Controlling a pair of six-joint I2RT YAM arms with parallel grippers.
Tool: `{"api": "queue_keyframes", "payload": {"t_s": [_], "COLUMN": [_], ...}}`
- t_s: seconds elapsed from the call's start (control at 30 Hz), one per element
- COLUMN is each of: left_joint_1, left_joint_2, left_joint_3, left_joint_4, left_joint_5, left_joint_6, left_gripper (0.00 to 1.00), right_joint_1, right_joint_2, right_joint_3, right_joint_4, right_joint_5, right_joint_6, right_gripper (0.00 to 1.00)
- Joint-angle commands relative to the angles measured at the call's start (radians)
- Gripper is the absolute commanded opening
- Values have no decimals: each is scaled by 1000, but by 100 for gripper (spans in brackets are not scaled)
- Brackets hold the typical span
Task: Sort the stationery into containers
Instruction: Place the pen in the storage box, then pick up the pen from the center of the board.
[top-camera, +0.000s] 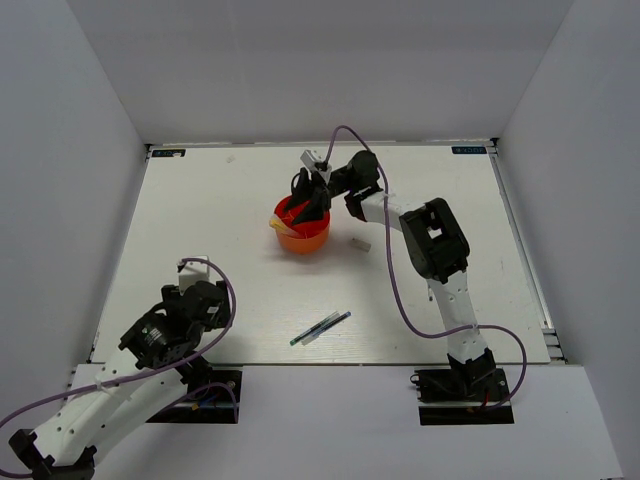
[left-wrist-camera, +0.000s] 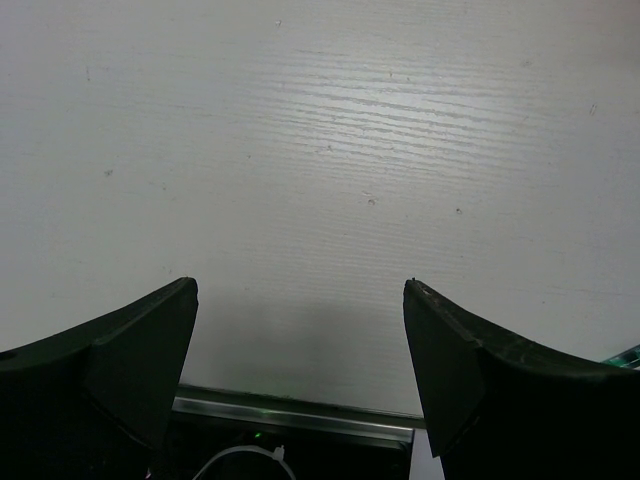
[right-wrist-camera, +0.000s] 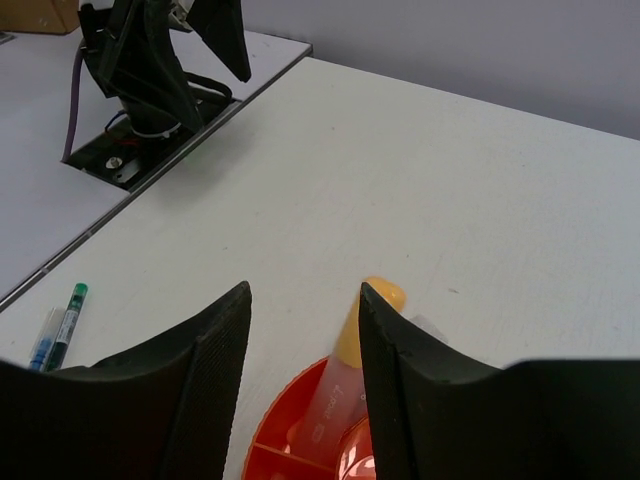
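The round orange organiser (top-camera: 301, 232) stands mid-table. Yellow-capped highlighters (top-camera: 283, 217) lean out of its left side, and one shows in the right wrist view (right-wrist-camera: 372, 318) inside the orange rim (right-wrist-camera: 270, 432). Black loops like scissors handles (top-camera: 299, 182) stick up at its far side. My right gripper (top-camera: 313, 203) hovers over the organiser, open and empty (right-wrist-camera: 305, 295). Two thin pens, green and dark (top-camera: 320, 327), lie on the table near the front; they also show in the right wrist view (right-wrist-camera: 62, 325). A small whitish eraser (top-camera: 359, 243) lies right of the organiser. My left gripper (top-camera: 205, 309) is open and empty over bare table (left-wrist-camera: 300, 290). The tan cube is out of view.
The table's near edge has a metal rail (left-wrist-camera: 290, 415) just under my left gripper. The left arm's base (right-wrist-camera: 135, 150) sits at the table's front corner. White walls close in the far and side edges of the table (top-camera: 480, 290).
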Motion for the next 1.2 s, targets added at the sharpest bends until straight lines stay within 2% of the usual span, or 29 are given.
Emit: {"api": "queue_keyframes", "payload": {"t_s": [0.0, 0.1, 0.13, 0.17, 0.2, 0.27, 0.3, 0.33, 0.37, 0.4, 0.43, 0.47, 0.5, 0.53, 0.57, 0.6, 0.63, 0.67, 0.7, 0.73, 0.77, 0.8, 0.83, 0.87, 0.9, 0.93, 1.0, 1.07, 1.17], "left_joint_1": [5, 5, 5, 5, 5, 3, 5, 5, 5, 5, 2, 2, -15, -24, -42, -97, -118, -154, -197, -216, -231, -272, -282, -296, -302, -306, -320, -329, -343], "left_joint_2": [20, 18, 18, 18, 23, 47, 60, 73, 137, 161, 248, 280, 346, 379, 444, 501, 529, 596, 623, 639, 685, 695, 707, 721, 732, 739, 768, 788, 847], "left_joint_3": [5, 5, 5, 7, 5, 4, 5, 14, 19, 37, 47, 62, 104, 143, 198, 215, 231, 263, 286, 297, 307, 310, 303, 288, 278, 251, 234, 209, 214], "left_joint_4": [7, 15, 20, 41, 59, 105, 119, 153, 191, 243, 262, 283, 296, 305, 325, 333, 342, 357, 377, 385, 408, 420, 449, 489, 510, 530, 605, 679, 736], "left_joint_5": [-6, 2, 15, 23, 58, 86, 147, 170, 196, 280, 310, 389, 409, 422, 445, 445, 443, 439, 434, 427, 428, 433, 440, 443, 448, 462, 473, 494, 522], "left_joint_6": [4, 12, 15, 28, 42, 67, 85, 105, 116, 151, 162, 173, 199, 208, 237, 249, 259, 281, 300, 306, 321, 331, 335, 335, 337, 332, 331, 326, 344], "left_gripper": [94, 92, 87, 81, 63, 39, 27, 7, 3, 0, 0, 1, 4, 16, 28, 39, 54, 60, 64, 64, 64, 62, 46, 38, 31, 22, 21, 25, 38], "right_joint_1": [-6, -13, -16, -16, -31, -40, -60, -68, -77, -97, -111, -77, -59, -46, -55, -59, -57, -54, -60, -66, -72, -83, -94, -108, -123, -128, -141, -160, -194], "right_joint_2": [-32, -69, -78, -101, -135, -184, -227, -283, -317, -460, -523, -611, -655, -666, -689, -695, -701, -757, -785, -819, -926, -963, -997, -1072, -1089, -1106, -1193, -1262, -1286], "right_joint_3": [-7, -40, -50, -60, -95, -126, -157, -172, -227, -300, -330, -309, -294, -310, -316, -294, -292, -301, -397, -442, -538, -638, -672, -710, -718, -740, -780, -849, -867], "right_joint_4": [11, 26, 36, 49, 81, 77, 51, 7, -239, -376, -799, -1350, -1477, -1528, -1562, -1601, -1689, -1723, -1699, -1675, -1612, -1540, -1531, -1550, -1576, -1666, -1681, -1672, -1691], "right_joint_5": [-8, 13, 18, 38, 61, 64, 70, 94, 111, 219, 299, 485, 633, 673, 805, 864, 935, 1113, 1166, 1211, 1312, 1437, 1399, 1361, 1339, 1287, 1239, 1201, 1204], "right_joint_6": [-8, 10, 45, 71, 126, 198, 218, 212, 130, 66, -488, -718, -875, -902, -853, -840, -834, -826, -826, -787, -756, -658, -666, -674, -674, -650, -651, -659, -656], "right_gripper": [51, 52, 52, 48, 36, 14, 2, 0, 0, 0, 0, 0, 0, 0, 0, 2, 25, 37, 49, 70, 90, 91, 91, 51, 18, 0, 0, 0, 12]}}
